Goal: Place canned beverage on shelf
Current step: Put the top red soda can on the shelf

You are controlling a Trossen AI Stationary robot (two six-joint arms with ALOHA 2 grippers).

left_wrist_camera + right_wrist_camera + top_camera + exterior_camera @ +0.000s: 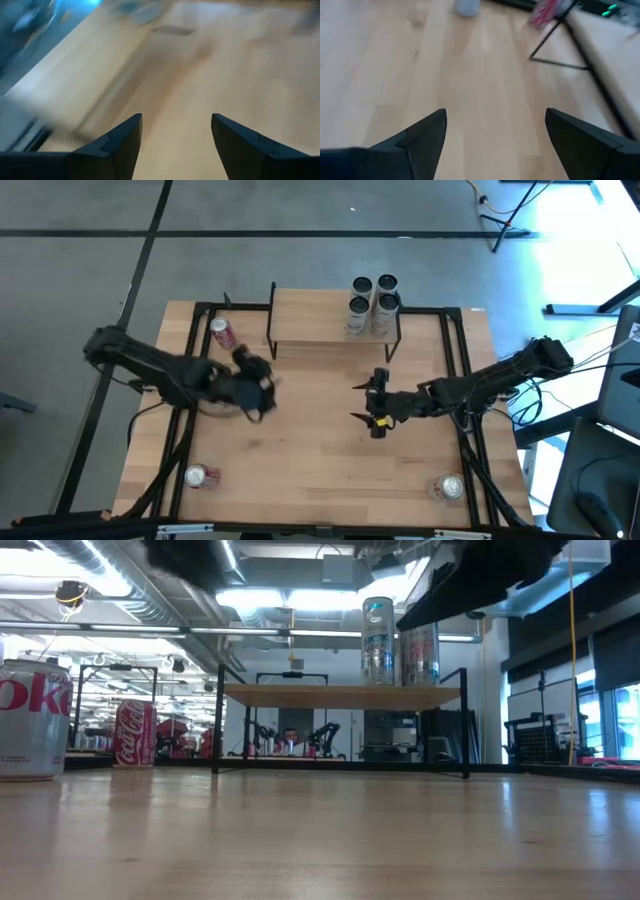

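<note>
Nearest the low camera: silver diet cola can (33,720), upright on the pale wooden tabletop (320,840); beyond it a red cola can (135,733), also upright. From above, that red can (222,333) stands just beside the left end of the small rack shelf with light plank top and thin black legs (315,317). Four silver-and-dark cans (373,302) are clustered at the shelf's right end. One more silver can (450,487) sits near the table's front right corner.

Left gripper (258,388) hangs over bare wood near the red can, fingers apart, empty. Right gripper (377,402) waits mid-table, fingers spread, empty.

Judgement: thin aluminium, smooth, slippery, dents easily; heavy if full. Take it mid-wall, squarely across.
</note>
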